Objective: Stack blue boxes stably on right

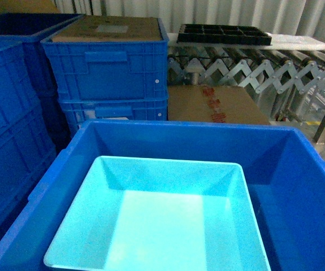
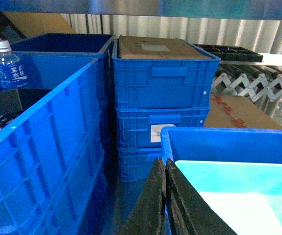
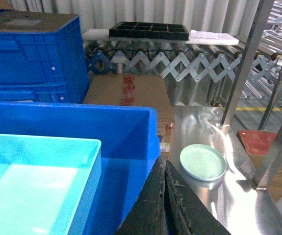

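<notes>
A light turquoise blue box (image 1: 162, 226) lies inside a big dark blue crate (image 1: 298, 169), toward its left side; it also shows in the left wrist view (image 2: 239, 191) and the right wrist view (image 3: 33, 181). My left gripper (image 2: 163, 162) is shut with nothing in it, just outside the crate's left wall near its corner. Shut and empty too, my right gripper (image 3: 162, 162) sits by the crate's right wall over the steel table. Neither gripper shows in the head view.
Stacked dark blue ribbed crates (image 1: 108, 73) stand at the back left, one topped with cardboard. Another crate (image 2: 42, 147) holding a water bottle (image 2: 7, 68) is on the left. A cardboard box (image 1: 219, 104), a roller conveyor with a black tray (image 1: 224, 34), and a pale green plate (image 3: 202, 162) lie to the right.
</notes>
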